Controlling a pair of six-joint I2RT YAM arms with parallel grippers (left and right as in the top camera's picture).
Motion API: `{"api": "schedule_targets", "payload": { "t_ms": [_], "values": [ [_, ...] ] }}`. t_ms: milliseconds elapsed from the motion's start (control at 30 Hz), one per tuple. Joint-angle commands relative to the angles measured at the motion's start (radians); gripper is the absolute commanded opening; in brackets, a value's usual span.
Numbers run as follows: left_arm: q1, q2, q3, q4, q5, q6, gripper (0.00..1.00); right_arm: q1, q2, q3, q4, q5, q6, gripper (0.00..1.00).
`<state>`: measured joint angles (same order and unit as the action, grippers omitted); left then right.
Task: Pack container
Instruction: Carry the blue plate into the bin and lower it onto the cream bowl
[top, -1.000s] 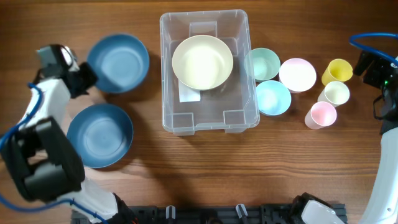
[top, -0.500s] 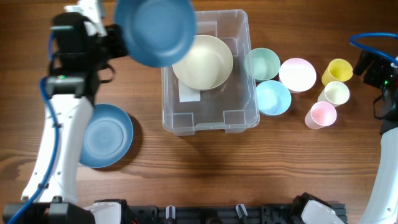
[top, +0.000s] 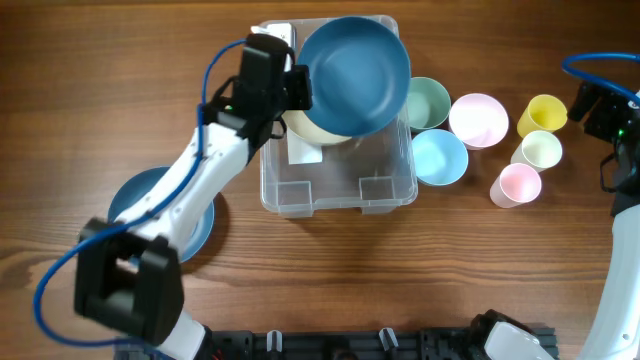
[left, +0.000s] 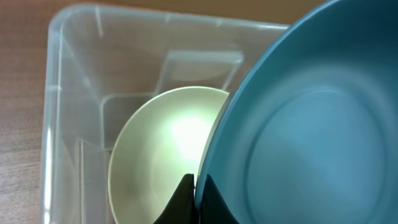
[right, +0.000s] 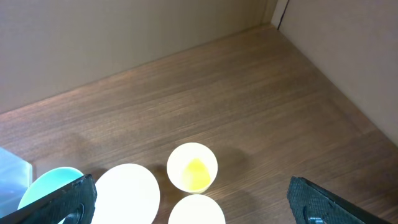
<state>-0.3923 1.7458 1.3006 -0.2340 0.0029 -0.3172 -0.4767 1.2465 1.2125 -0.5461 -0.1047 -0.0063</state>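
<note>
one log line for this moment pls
left fingers: shut on blue bowl rim | blue bowl: held over container | container: cream bowl inside | right fingers: open, empty

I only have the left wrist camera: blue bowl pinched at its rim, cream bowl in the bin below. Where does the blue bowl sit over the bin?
Observer: From overhead, the blue bowl hangs over the far right part of the bin, hiding most of the cream bowl.
Operator: Any more blue ones left to pack?
Observer: Yes, a second blue bowl lies on the table left of the bin, partly under the left arm.
</note>
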Motion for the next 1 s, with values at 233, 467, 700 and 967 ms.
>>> {"api": "schedule_targets", "payload": {
  "t_ms": [233, 467, 700, 967],
  "values": [
    [0.023, 0.082, 0.005, 0.060, -0.055, -0.058, 0.06, 0.002, 0.008, 0.018, 0.003, -0.009, -0.013, 1.00],
    [0.024, 0.081, 0.007, 0.066, -0.072, -0.058, 0.67, 0.002, 0.008, 0.018, 0.003, -0.009, -0.013, 1.00],
    [0.034, 0.037, 0.053, 0.035, -0.072, -0.058, 0.63, 0.002, 0.008, 0.018, 0.003, -0.009, -0.013, 1.00],
    [0.124, -0.176, 0.089, -0.248, -0.094, -0.161, 0.82, 0.002, 0.008, 0.018, 0.003, -0.009, -0.013, 1.00]
  ]
}}
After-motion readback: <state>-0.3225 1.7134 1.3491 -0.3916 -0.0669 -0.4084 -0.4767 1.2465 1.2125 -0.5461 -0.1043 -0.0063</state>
